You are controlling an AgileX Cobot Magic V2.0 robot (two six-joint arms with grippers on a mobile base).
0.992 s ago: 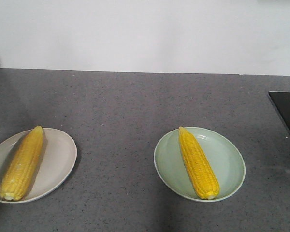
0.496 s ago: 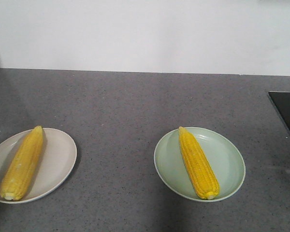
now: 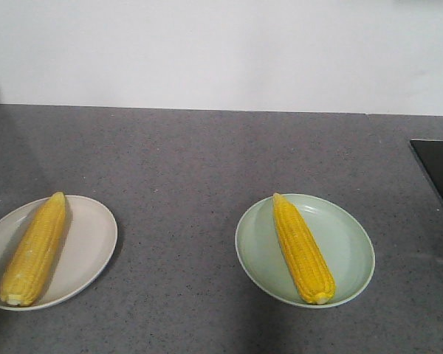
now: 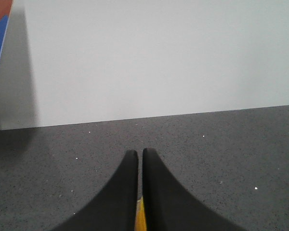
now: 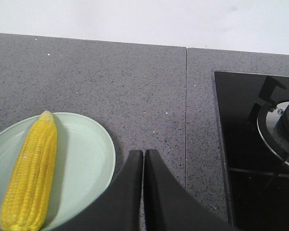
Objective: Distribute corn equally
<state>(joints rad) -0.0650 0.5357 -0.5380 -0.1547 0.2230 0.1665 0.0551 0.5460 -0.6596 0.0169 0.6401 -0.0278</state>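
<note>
One corn cob (image 3: 34,249) on the beige plate (image 3: 88,243), one cob (image 3: 303,248) on the green plate (image 3: 347,247): split looks done; left gripper (image 4: 136,159) and right gripper (image 5: 143,156) jaws pressed together, empty, next move likely nothing beyond staying clear.

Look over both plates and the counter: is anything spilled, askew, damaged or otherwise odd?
Nothing stands out. One corn cob lies inside the beige plate, another corn cob inside the green plate. Both look whole, and no spill shows on the grey counter.
</note>
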